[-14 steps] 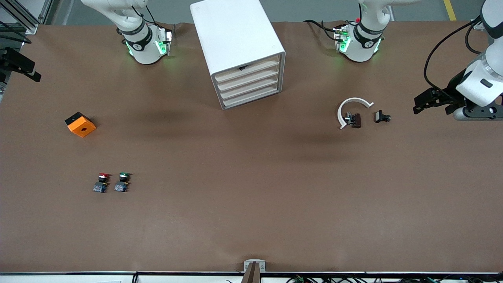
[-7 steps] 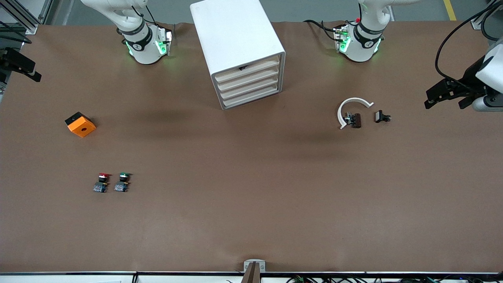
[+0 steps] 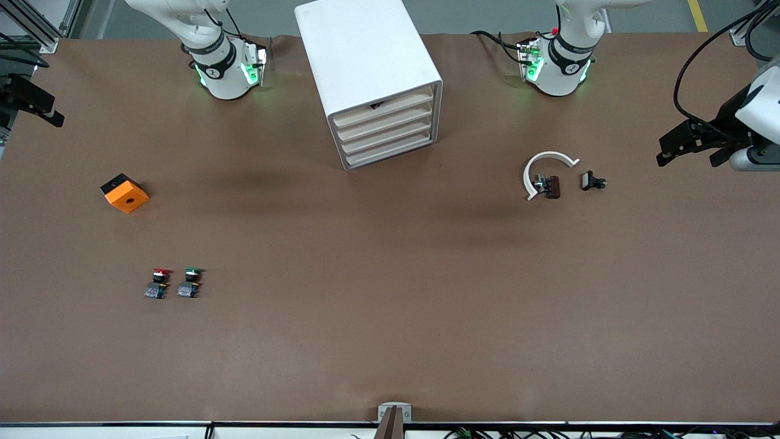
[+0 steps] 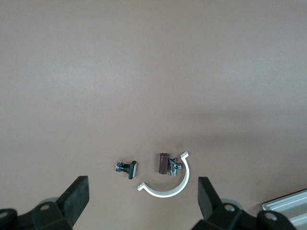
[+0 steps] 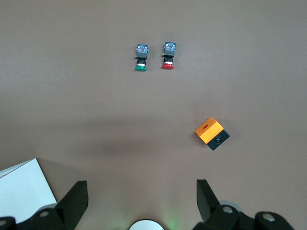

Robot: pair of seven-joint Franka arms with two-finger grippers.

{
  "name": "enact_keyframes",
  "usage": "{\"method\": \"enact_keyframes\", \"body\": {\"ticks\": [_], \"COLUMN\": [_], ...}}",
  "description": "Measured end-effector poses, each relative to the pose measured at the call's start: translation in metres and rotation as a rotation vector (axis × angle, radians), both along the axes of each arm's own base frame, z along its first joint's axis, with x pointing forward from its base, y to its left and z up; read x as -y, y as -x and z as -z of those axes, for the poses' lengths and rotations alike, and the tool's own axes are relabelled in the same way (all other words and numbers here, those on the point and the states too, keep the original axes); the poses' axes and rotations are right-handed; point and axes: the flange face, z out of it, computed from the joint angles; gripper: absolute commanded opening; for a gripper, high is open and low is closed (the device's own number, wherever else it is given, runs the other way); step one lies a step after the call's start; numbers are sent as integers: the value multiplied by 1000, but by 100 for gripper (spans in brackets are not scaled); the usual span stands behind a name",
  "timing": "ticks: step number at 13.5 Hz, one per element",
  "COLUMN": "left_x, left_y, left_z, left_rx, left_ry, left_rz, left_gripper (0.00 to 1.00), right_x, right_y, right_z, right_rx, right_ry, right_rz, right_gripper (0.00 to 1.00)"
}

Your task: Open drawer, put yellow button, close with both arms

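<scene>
The white cabinet (image 3: 365,55) stands between the two arm bases. Its top drawer (image 3: 390,110) is pushed in, level with the three cream fronts below it. The yellow button is not in view. My left gripper (image 3: 687,160) is open and empty, up in the air over the left arm's end of the table. In the left wrist view it (image 4: 141,201) looks down on small parts. My right gripper (image 5: 141,201) is open and empty, high over the right arm's base (image 5: 146,224). It is at the left edge of the front view.
A red-capped button (image 3: 158,283) and a green-capped button (image 3: 191,282) stand side by side toward the right arm's end. An orange and black box (image 3: 125,193) lies near them. A white curved clip (image 3: 544,171), a brown piece (image 3: 553,186) and a small black part (image 3: 591,181) lie toward the left arm's end.
The left arm has swung up and out toward its end of the table since a second ago, and has barely moved in the last half second. Nothing on the table has moved.
</scene>
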Motion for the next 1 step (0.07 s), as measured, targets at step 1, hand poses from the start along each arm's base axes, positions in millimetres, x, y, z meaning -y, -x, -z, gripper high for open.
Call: {"method": "enact_keyframes", "body": {"ticks": [1], "left_x": [0], "left_y": [0], "left_z": [0], "left_rx": [0], "left_ry": [0], "left_rz": [0], "left_gripper": [100], "right_x": [0], "right_y": [0], "right_z": [0], "right_rx": [0], "right_ry": [0], "right_rz": [0], "right_gripper": [100]}}
